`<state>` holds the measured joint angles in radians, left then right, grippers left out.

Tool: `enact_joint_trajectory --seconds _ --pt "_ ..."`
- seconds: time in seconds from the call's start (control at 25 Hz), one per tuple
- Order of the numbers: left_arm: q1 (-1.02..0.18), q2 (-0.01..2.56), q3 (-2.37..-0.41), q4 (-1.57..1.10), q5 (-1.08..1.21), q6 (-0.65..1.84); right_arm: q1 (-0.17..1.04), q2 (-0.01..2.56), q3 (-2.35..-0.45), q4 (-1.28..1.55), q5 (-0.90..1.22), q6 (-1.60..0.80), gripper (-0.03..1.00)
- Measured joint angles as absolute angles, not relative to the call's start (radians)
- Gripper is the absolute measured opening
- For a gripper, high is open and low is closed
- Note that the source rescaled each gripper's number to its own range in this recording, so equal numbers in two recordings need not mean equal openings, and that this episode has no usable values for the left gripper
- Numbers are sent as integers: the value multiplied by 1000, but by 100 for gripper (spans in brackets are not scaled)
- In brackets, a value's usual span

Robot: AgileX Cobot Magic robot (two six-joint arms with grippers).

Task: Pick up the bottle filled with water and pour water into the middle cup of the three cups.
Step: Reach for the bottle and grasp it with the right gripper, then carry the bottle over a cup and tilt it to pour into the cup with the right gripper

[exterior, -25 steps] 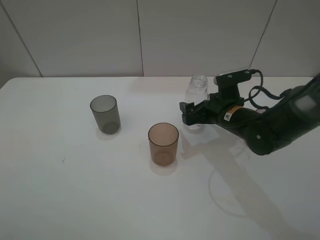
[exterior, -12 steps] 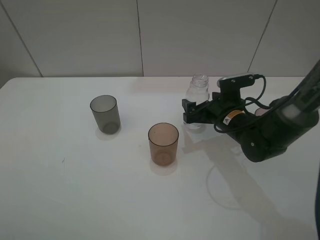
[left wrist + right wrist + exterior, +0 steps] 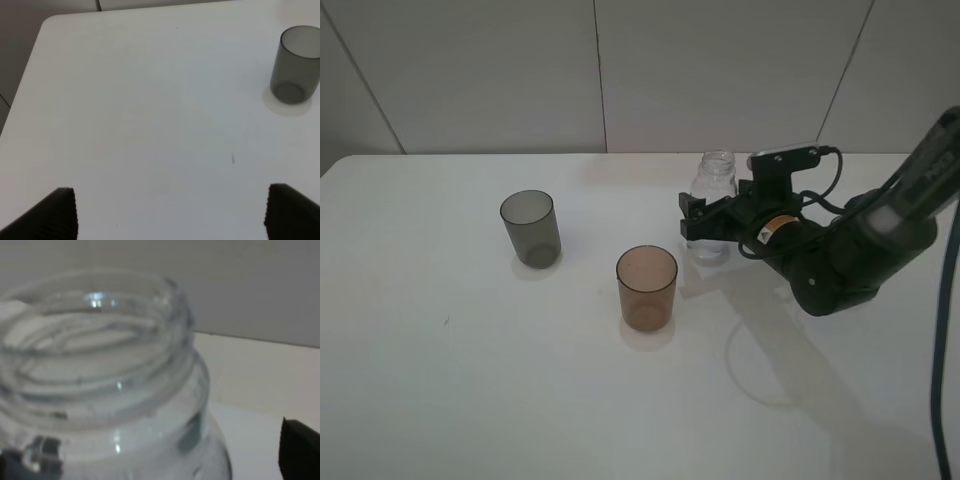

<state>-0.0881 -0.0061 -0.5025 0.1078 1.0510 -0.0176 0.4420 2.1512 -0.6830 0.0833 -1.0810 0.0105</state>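
Note:
The clear bottle (image 3: 717, 168) stands upright and capless at the back of the white table (image 3: 470, 380). It fills the right wrist view (image 3: 100, 390), with water in it. My right gripper (image 3: 698, 218) is open, with a finger on each side of the bottle's body; one fingertip (image 3: 300, 450) shows at the edge of the wrist view. The amber-brown middle cup (image 3: 646, 288) stands in front and to the left of the bottle. The smoky grey cup (image 3: 530, 228) stands further left and also shows in the left wrist view (image 3: 295, 65). The mauve-purple cup is hidden. My left gripper (image 3: 172, 212) is open and empty.
The right arm (image 3: 840, 260) with its cable stretches over the right side of the table. A white panelled wall (image 3: 600, 70) runs along the table's far edge. The table's left corner (image 3: 47, 22) shows in the left wrist view.
My right gripper has moved back and a little left, and its fingers now sit on either side of the bottle. The bottle and cups have not moved.

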Motion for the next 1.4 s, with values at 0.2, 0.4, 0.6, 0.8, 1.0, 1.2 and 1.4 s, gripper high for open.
enact_joint_trajectory --seconds 0.2,0.4,0.6,0.8,1.0,1.2,1.4 --pt "-88 -6 -503 108 1051 -18 442 2191 -684 83 -1089 12 95" --pt "-88 -6 -503 108 1051 -18 442 2196 -702 86 -1099 12 90" --pt "-88 -6 -503 108 1051 -18 442 2208 -722 86 -1096 12 83" --pt "-88 -6 -503 108 1051 -18 443 2208 -724 88 -1095 13 1" --pt "-88 -6 -503 108 1051 -18 443 2208 -724 89 -1095 13 0" --pt "-88 -6 -503 108 1051 -18 443 2208 -724 88 -1095 13 0" --pt "-88 -6 -503 108 1051 -18 443 2201 -724 89 -1082 13 0"
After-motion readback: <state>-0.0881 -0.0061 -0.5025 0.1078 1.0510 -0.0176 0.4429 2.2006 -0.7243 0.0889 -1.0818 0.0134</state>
